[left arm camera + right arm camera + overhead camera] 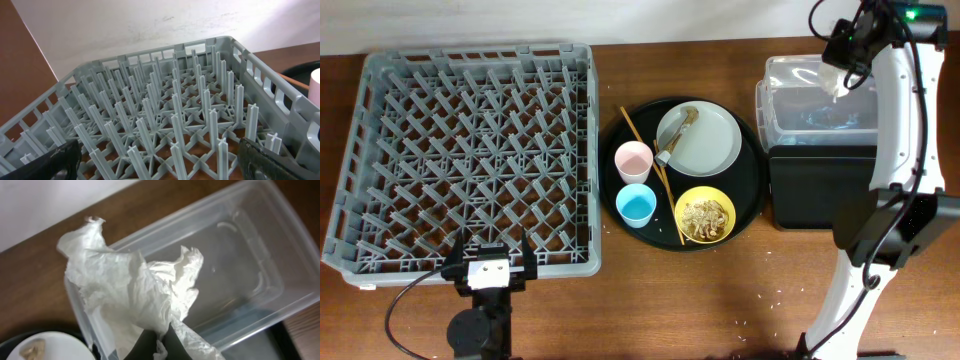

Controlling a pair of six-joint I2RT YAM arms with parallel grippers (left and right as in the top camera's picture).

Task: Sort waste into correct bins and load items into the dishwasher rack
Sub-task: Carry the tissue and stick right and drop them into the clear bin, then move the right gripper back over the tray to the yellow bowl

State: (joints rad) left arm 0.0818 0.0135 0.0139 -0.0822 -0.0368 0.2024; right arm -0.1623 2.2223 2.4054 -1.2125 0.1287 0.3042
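My right gripper (160,342) is shut on a crumpled white napkin (130,290) and holds it above the clear tub (240,270). In the overhead view it is at the tub's far end (842,72). The black rectangular tray (820,185) lies just in front of the tub (800,105). The plate (705,145) carries a gold-brown wrapper (682,120). The pink cup (633,160), the blue cup (636,205), the yellow bowl (705,215) with beige scraps and the chopsticks (665,185) sit on the round black tray. My left gripper (160,167) is open at the rack's (165,115) near edge.
The round black tray (750,200) lies between the grey rack (470,150) and the two bins. The right arm's white links (895,150) stand over the black tray's right side. Rice-like crumbs lie on the table near the front (775,295).
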